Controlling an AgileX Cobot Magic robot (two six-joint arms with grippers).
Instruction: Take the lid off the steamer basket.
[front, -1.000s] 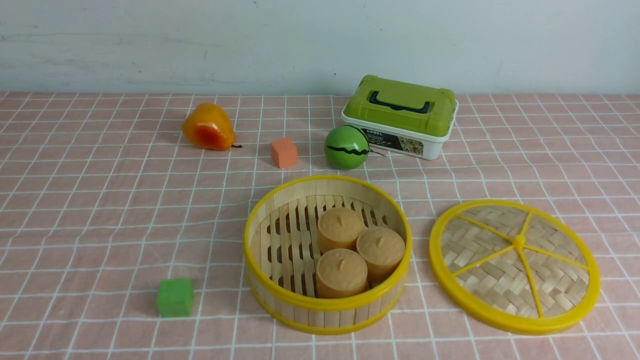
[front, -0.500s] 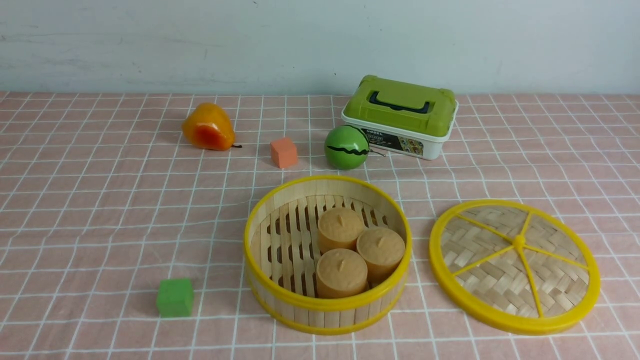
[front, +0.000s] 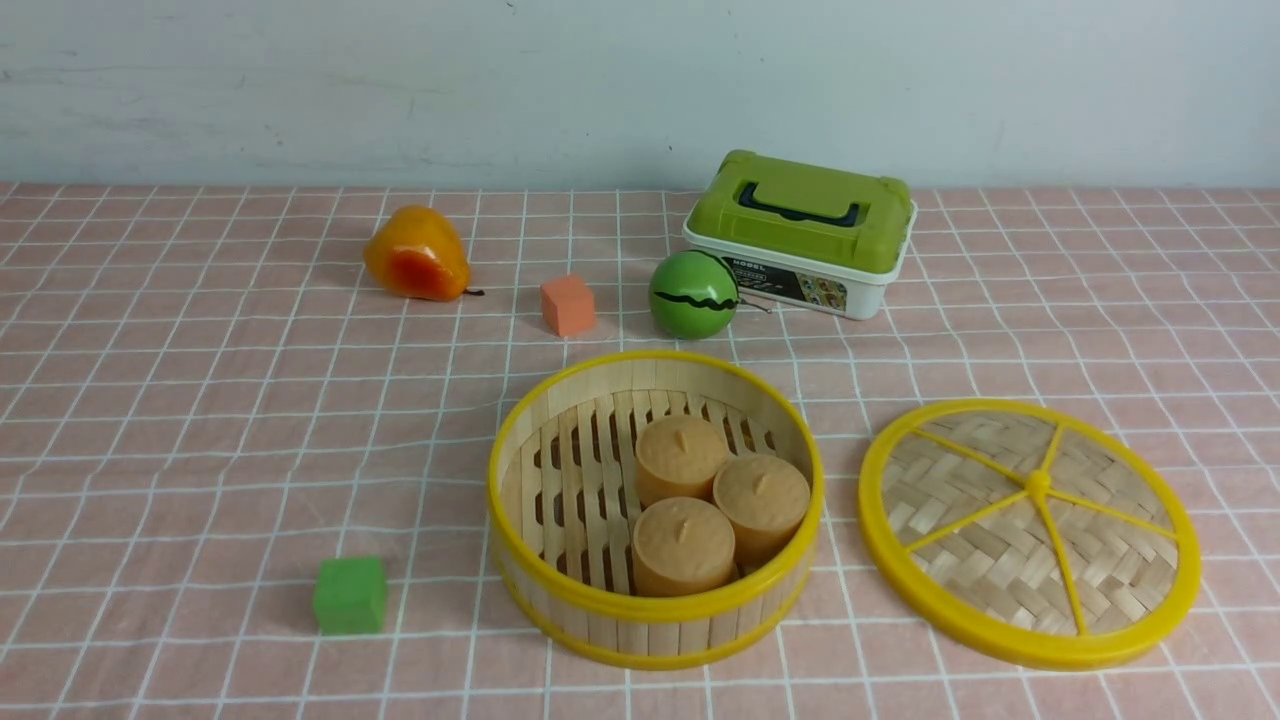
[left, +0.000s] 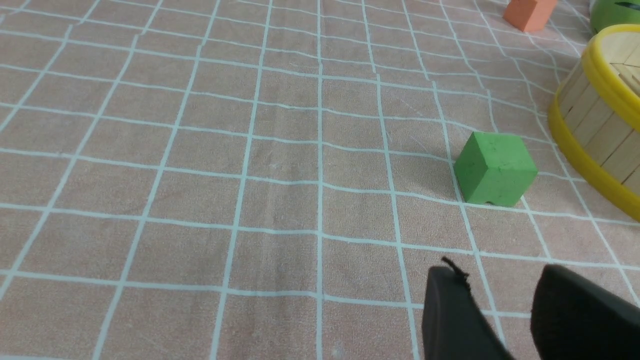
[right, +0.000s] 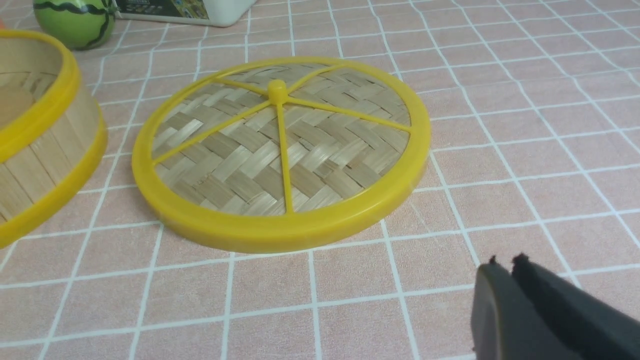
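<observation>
i can read "nobel" on the dark label (front: 786, 279) across the front of the green-topped white box (front: 865, 299), the landmark here; the smaller print just below that word, on the same box, is too small for me.

Three buns (front: 683, 545), two cubes (front: 350, 595)

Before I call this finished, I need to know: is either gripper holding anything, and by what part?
Nothing is held; the left gripper and right gripper are empty.
</observation>
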